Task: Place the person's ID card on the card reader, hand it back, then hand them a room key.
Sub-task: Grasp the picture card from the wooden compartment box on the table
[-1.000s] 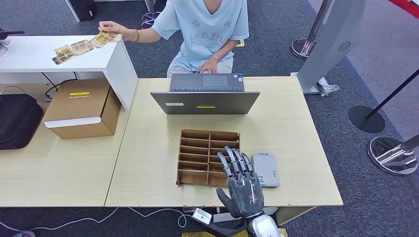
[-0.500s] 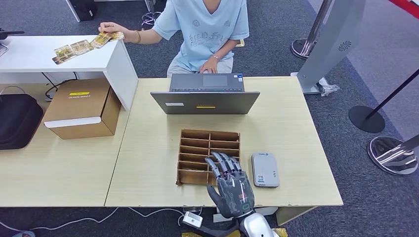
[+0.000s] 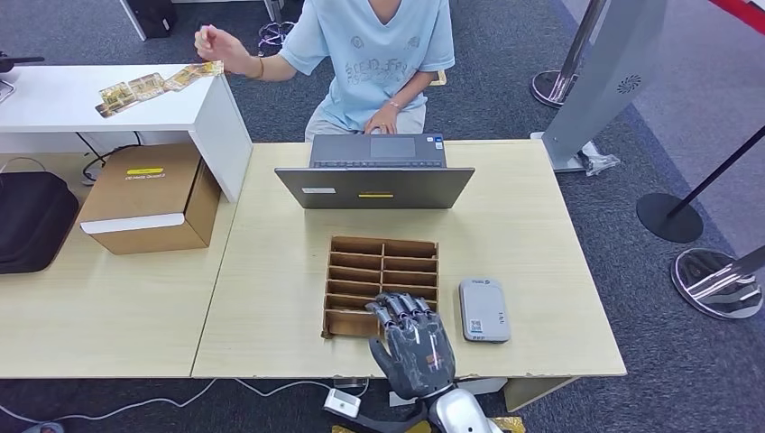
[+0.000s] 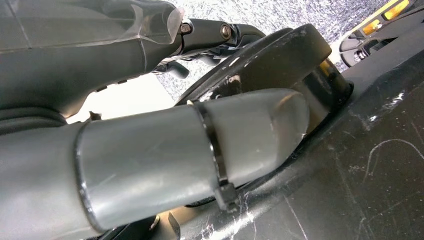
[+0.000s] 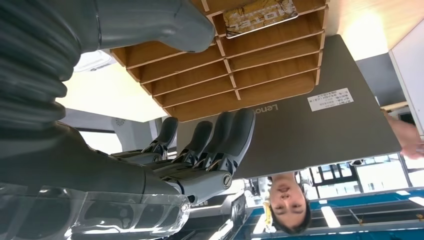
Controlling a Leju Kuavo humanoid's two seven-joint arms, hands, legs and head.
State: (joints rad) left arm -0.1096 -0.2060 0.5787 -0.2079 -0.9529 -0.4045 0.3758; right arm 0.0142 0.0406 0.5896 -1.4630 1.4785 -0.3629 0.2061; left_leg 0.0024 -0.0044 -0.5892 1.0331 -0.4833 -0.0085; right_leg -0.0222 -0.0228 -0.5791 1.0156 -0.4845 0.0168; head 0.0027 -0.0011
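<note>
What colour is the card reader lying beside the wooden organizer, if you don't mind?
The card reader is light grey, clearest in the head view.

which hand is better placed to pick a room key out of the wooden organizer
Right. The right hand hovers at the near edge of the wooden organizer, fingers apart, near a slot holding a card. The left hand hangs by the robot's body.

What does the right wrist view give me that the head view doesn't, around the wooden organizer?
Right wrist view alone: a patterned card lying in one compartment of the organizer and the thumb close to that slot.

Head view alone: the whole card reader on the table beside the organizer, the cardboard box, and loose cards on the white counter by the person's raised hand.

Both: the right hand empty, fingers curled over the organizer, with the laptop behind it.
</note>
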